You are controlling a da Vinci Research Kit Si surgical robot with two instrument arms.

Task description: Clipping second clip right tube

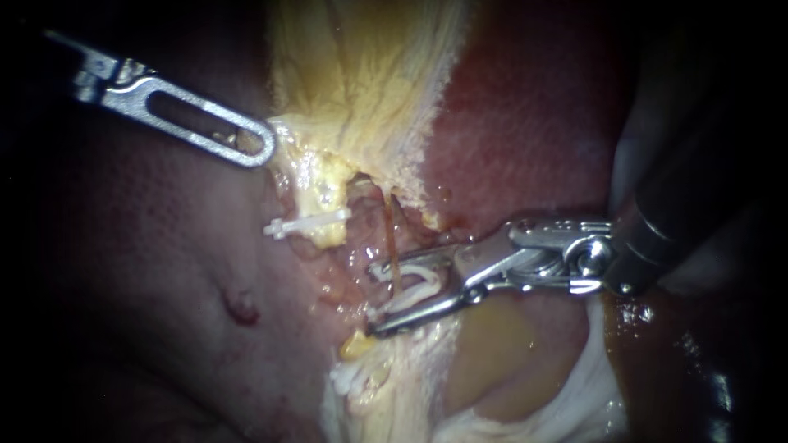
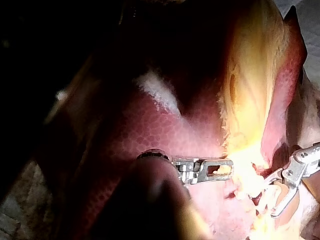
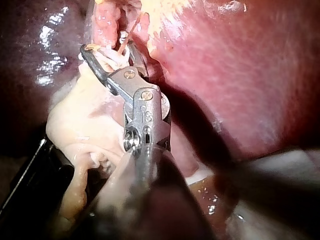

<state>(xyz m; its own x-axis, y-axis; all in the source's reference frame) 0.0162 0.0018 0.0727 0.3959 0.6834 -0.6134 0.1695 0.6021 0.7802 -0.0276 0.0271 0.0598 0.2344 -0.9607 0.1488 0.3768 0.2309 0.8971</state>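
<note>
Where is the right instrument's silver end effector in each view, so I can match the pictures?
Endoscope view: the right instrument's silver end effector sits mid-picture, its jaws holding a white plastic clip astride a thin reddish tube.
Left wrist view: just beyond the left instrument, across the yellow fatty tissue, at.
Right wrist view: straight ahead of its own shaft.
Shared landmark: that yellow fatty tissue.

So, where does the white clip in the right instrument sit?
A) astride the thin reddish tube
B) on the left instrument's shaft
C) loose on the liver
A: the white clip held by the right instrument is open, with the thin reddish tube crossing between its legs.
</note>
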